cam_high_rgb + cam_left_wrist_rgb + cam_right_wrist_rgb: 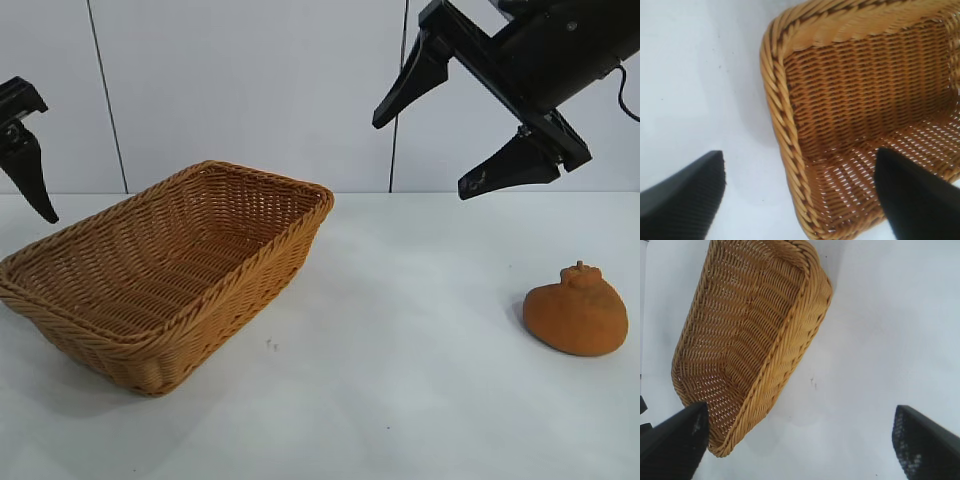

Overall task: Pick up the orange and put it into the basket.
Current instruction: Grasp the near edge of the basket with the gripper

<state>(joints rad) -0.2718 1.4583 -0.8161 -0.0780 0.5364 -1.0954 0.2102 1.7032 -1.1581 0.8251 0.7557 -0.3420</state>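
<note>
Nearest the camera, bare white counter (400,400). A little further back, at the right: the orange (577,312), resting on the counter with knob and stem up, untouched, well apart from the basket (60,300). At the left, the basket itself, empty, tilted corner-on, weave clear in both wrist views.

Above and behind the orange, high off the counter: the right gripper (455,145), fingers spread wide, holding nothing, not yet over the fruit. Far left, raised beside the basket's end: the left gripper (800,190), fingers likewise wide apart and empty.

Likely trouble from here: a lumpy, pear-like shape offering poor flat faces, so a descent off-centre probably nudges the orange into a roll instead of closing around it. Pinching across the knob risks slipping off mid-carry. A low carry could clip the braided rim and shove the basket.
</note>
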